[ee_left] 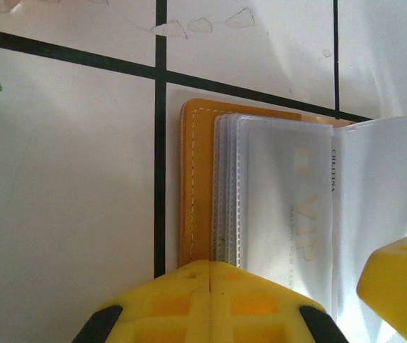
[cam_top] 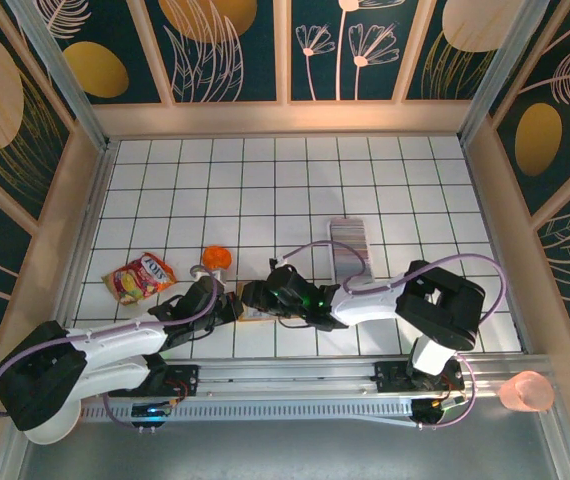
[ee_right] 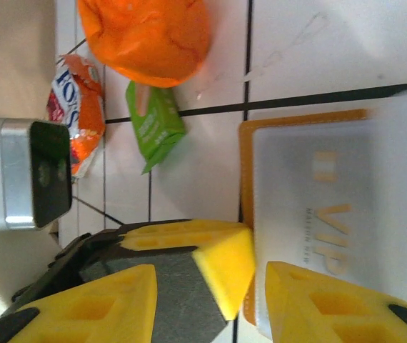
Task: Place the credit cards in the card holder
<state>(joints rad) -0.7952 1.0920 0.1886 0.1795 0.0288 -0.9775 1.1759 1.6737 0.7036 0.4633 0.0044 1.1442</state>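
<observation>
Bright, even light fills the top view, and the white surface (cam_top: 265, 180) is sharp, with soft, short shadows. In the left wrist view the left tool (ee_left: 210, 300) is fairly sharp. Glare whitens the clear sleeves of the card holder (ee_left: 196, 186) to its right.

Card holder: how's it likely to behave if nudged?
The card holder looks thin and flat, so probably light and apt to slide on the smooth tiles. Its clear sleeves look floppy and may fan or buckle.
</observation>
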